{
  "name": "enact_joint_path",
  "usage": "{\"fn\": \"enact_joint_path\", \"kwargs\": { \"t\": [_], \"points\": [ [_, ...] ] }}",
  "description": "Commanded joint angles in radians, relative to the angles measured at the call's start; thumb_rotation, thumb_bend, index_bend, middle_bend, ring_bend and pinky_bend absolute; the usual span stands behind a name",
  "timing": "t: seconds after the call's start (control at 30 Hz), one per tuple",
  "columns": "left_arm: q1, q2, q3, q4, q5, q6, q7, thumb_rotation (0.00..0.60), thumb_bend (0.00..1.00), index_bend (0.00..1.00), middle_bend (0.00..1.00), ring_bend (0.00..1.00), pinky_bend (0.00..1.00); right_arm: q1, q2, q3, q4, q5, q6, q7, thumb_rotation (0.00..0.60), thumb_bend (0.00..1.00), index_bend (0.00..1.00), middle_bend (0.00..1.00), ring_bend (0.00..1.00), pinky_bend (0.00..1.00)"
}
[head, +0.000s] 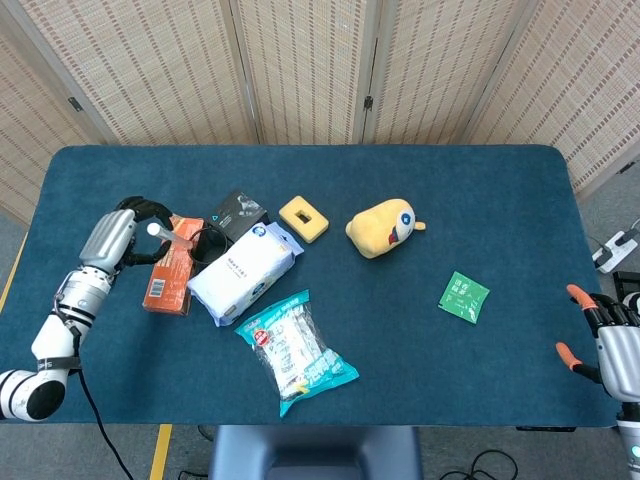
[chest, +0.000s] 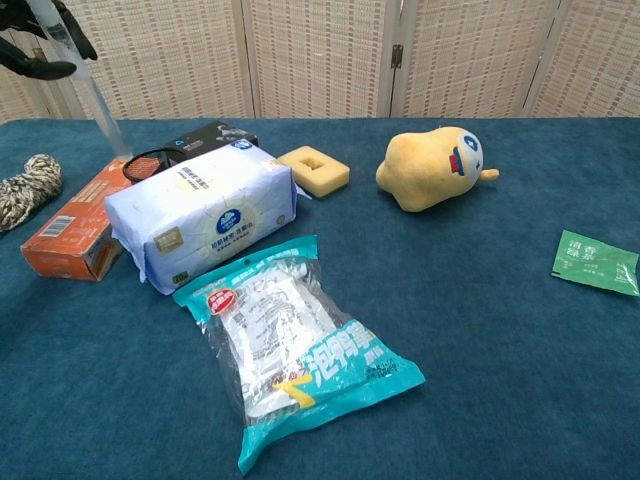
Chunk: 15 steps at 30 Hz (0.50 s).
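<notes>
Left hand (head: 128, 232) in the head view is wrapped around a clear tube (head: 170, 236), which it holds up off the table (head: 480, 190) above the orange box (head: 168, 277), its lower end slanting toward the black loop (head: 205, 243) beside the tissue pack (head: 241, 273). As I judge it, the lifting is done and the setting down is left. Right hand (head: 608, 340) sits at the table's near right corner with its fingers apart and nothing in them, near the green sachet (head: 464, 297) and well apart from the yellow plush toy (head: 383, 227), the yellow block (head: 304, 218) and the snack bag (head: 293, 349). From overhead the tube is foreshortened, so its tilt is hard to read.

Chest view: only the dark fingers of the left hand (chest: 35, 40) show at the top left corner, the rest cut off by the frame. The tube (chest: 95, 95) slopes down from them, its tip just above the far end of the orange box (chest: 82, 217); whether it touches I cannot tell. A ball of twine (chest: 28, 187) lies partly cut off at the left edge. The right hand does not appear here.
</notes>
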Motion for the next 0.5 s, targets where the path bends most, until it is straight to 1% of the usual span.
{"fn": "enact_joint_path", "kwargs": {
  "t": [0.03,0.13,0.33,0.43,0.5],
  "points": [
    [0.008,-0.007,-0.103,0.034,-0.036,-0.151,-0.834,0.600,0.47,0.63,0.37,0.24,0.14,0.000,0.000,0.000,0.001,0.000,0.001,0.001,0.600,0.18,0.15,0.27,0.17,0.23],
    [0.000,-0.023,-0.092,0.070,-0.008,-0.151,-0.861,0.600,0.47,0.63,0.37,0.24,0.14,-0.001,0.002,0.002,0.001,0.000,0.003,0.001,0.600,0.18,0.15,0.27,0.17,0.23],
    [-0.022,-0.050,-0.063,0.116,0.014,-0.128,-0.830,0.600,0.47,0.63,0.37,0.23,0.14,-0.002,0.007,0.004,-0.004,-0.003,0.010,-0.005,0.600,0.18,0.15,0.27,0.17,0.23],
    [-0.038,-0.063,-0.041,0.127,0.017,-0.119,-0.776,0.600,0.47,0.63,0.37,0.23,0.14,-0.002,0.007,0.005,-0.005,-0.002,0.011,-0.006,0.600,0.18,0.15,0.27,0.17,0.23],
    [-0.054,-0.076,-0.022,0.142,0.012,-0.115,-0.716,0.600,0.48,0.63,0.37,0.23,0.14,-0.002,0.006,0.004,-0.005,-0.002,0.010,-0.007,0.600,0.18,0.15,0.27,0.17,0.23]
  ]
}}
